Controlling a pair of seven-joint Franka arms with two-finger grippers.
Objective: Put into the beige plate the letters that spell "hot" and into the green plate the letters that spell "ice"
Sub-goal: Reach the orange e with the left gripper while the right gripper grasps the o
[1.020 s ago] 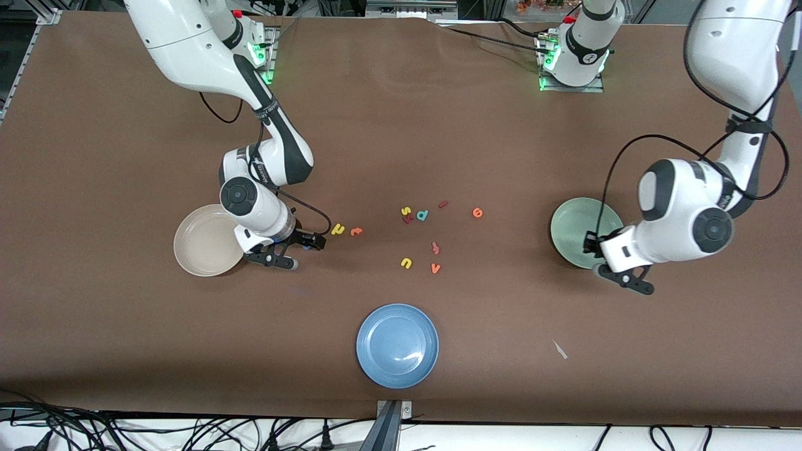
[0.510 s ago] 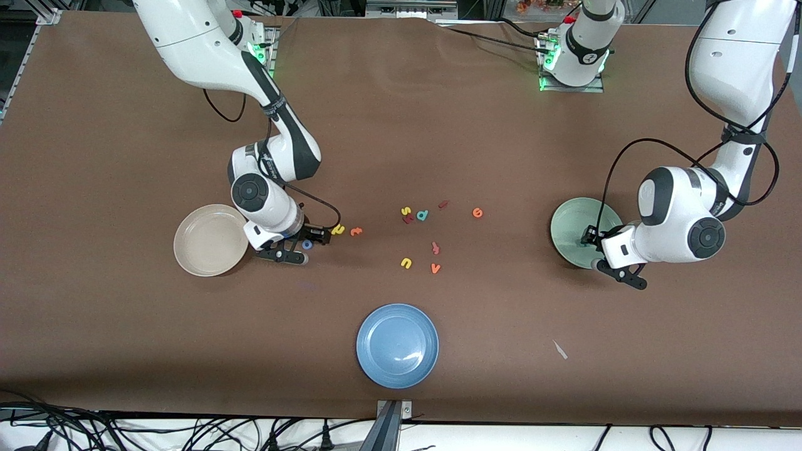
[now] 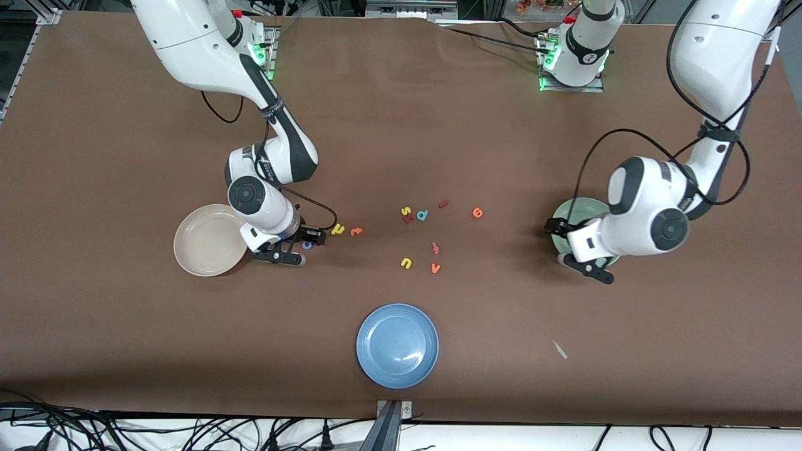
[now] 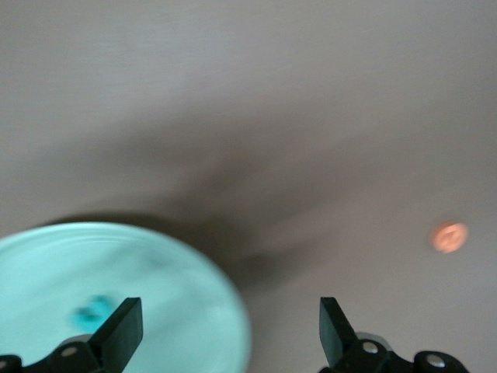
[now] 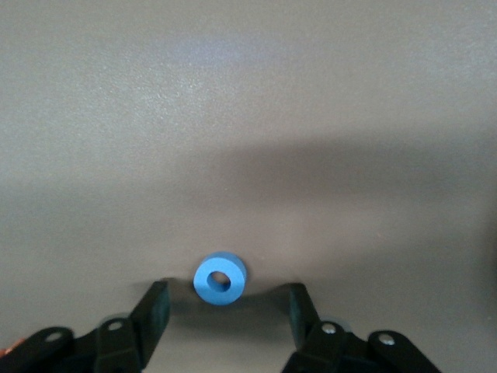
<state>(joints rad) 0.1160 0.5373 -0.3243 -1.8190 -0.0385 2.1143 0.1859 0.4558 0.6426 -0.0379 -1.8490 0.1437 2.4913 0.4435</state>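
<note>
The blue "o" (image 3: 307, 245) (image 5: 221, 278) lies flat on the table beside the beige plate (image 3: 203, 244). My right gripper (image 3: 299, 248) (image 5: 227, 311) is low over it and open, a fingertip on each side, neither touching it. The yellow "h" (image 3: 338, 229) and orange "t" (image 3: 356, 232) lie close by. My left gripper (image 3: 569, 250) (image 4: 229, 334) hangs wide open and holds nothing, over the edge of the green plate (image 3: 579, 208) (image 4: 171, 280). The teal "c" (image 4: 93, 311) lies in that plate. The orange "e" (image 3: 477, 213) and dark red "i" (image 3: 443, 203) rest mid-table.
Loose letters lie mid-table: a yellow "s" (image 3: 406, 211), a teal "d" (image 3: 423, 215), a yellow "u" (image 3: 406, 263), an orange "v" (image 3: 435, 269) and a reddish one (image 3: 435, 248). A blue plate (image 3: 397, 346) sits nearer the front camera.
The left gripper's jaws have spread wide and that arm has swung across the green plate toward mid-table. The right gripper has shifted onto the blue "o", its jaws narrowing.
</note>
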